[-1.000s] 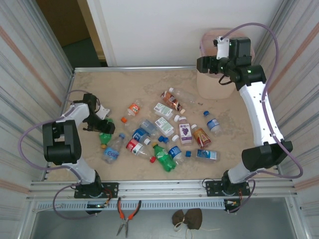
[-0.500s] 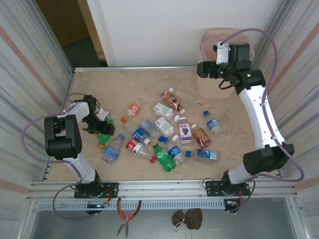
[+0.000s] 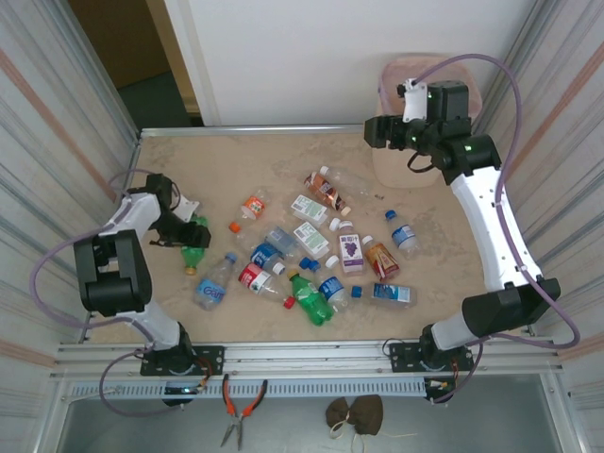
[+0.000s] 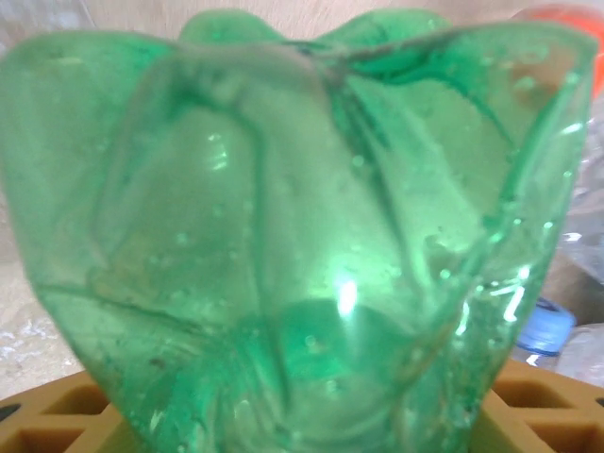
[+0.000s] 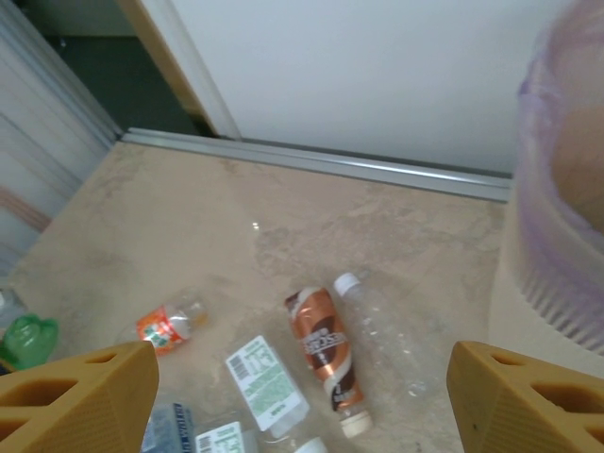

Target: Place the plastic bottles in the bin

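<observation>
While left hand (image 3: 181, 236) narrowed on crumpled green plastic bottle (image 4: 302, 236) at nine o'clock, hold untellable | right hand (image 5: 302, 387) wide, empty, swung off beige plastic bin (image 3: 398, 165) | next pick underway.

The left gripper (image 3: 187, 236) has clamped down on a green bottle (image 4: 302, 236), nudging it, as the right gripper (image 3: 371, 132) swings left from the bin (image 3: 396, 165).

White back wall (image 3: 359, 57), ribbed side panels (image 3: 47, 142), perhaps a dark doorway (image 3: 151, 94).
</observation>
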